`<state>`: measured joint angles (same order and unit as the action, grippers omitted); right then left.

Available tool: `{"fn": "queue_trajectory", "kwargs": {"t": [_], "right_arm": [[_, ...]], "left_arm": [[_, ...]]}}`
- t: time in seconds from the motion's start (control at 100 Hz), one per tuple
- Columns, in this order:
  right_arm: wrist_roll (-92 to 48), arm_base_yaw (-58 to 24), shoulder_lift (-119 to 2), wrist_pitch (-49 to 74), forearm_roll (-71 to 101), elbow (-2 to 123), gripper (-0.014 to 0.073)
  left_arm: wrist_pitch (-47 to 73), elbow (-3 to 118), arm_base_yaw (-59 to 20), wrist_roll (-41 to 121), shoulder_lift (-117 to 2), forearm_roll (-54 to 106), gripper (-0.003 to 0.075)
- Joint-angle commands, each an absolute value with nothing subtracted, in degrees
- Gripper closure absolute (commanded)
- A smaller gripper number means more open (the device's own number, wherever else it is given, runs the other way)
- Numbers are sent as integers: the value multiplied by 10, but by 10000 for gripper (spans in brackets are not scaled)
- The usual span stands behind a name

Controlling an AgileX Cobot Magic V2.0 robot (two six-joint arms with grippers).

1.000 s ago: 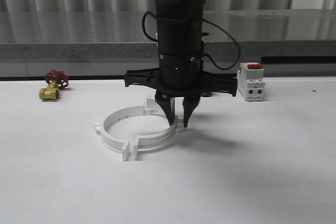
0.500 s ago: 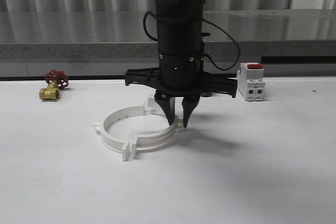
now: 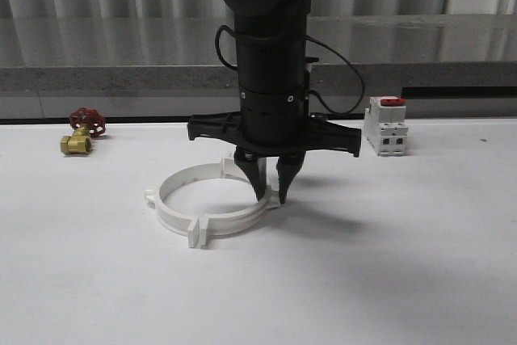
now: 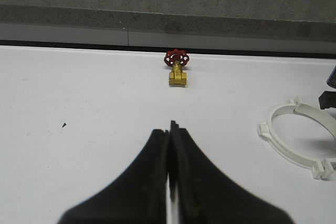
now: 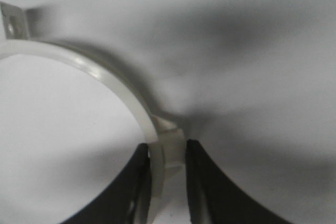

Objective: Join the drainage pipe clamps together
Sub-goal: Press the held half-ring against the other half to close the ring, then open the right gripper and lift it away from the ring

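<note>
The two white drainage pipe clamps lie on the table as one ring: the left half [image 3: 164, 204] and the right half [image 3: 242, 217], their front tabs [image 3: 196, 236] pressed side by side. My right gripper [image 3: 271, 194] points straight down on the ring's right side. In the right wrist view it [image 5: 167, 148] is shut on the clamp, one finger inside the wall [image 5: 105, 74] and the other against the outer lug [image 5: 170, 136]. My left gripper [image 4: 169, 128] is shut with nothing in it, hovering over bare table left of the ring [image 4: 286, 150].
A brass valve with a red handwheel [image 3: 81, 131] sits at the back left, also seen ahead of the left gripper as the valve [image 4: 177, 69]. A white switch with a red top [image 3: 384, 124] stands at the back right. A grey ledge runs behind the white table [image 3: 388, 264].
The right gripper has shifted slightly left with the right half. The gap between the two front tabs has closed, and the ring looks tighter.
</note>
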<state>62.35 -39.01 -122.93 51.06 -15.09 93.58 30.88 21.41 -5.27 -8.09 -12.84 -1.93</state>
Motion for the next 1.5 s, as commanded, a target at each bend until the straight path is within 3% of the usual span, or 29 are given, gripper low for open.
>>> {"fn": "queue_trajectory", "kwargs": {"t": [0.0,0.2,0.42,0.51,0.7,1.01,1.49], "right_arm": [[624,-390,-1199,508,-164,951,494],[624,-390,-1199,509,-164,951,440],[619,-390,-1199,504,-166,951,176],[619,-390,-1199,504,-169,951,127],[611,-390,-1198,507,-171,971,123],[487,-378,-1136,510,-174,1000,123],[316,-213,-972,516,-174,921,123]], "left_arm": [[265,230,-51,-82,-134,-19,741],[265,230,-51,-82,-134,-19,741],[265,230,-51,-82,-134,-19,741],[265,230,-51,-82,-134,-19,741],[265,230,-51,-82,-134,-19,741],[265,230,-51,-82,-134,-19,741],[265,230,-51,-82,-134,-19,741]]}}
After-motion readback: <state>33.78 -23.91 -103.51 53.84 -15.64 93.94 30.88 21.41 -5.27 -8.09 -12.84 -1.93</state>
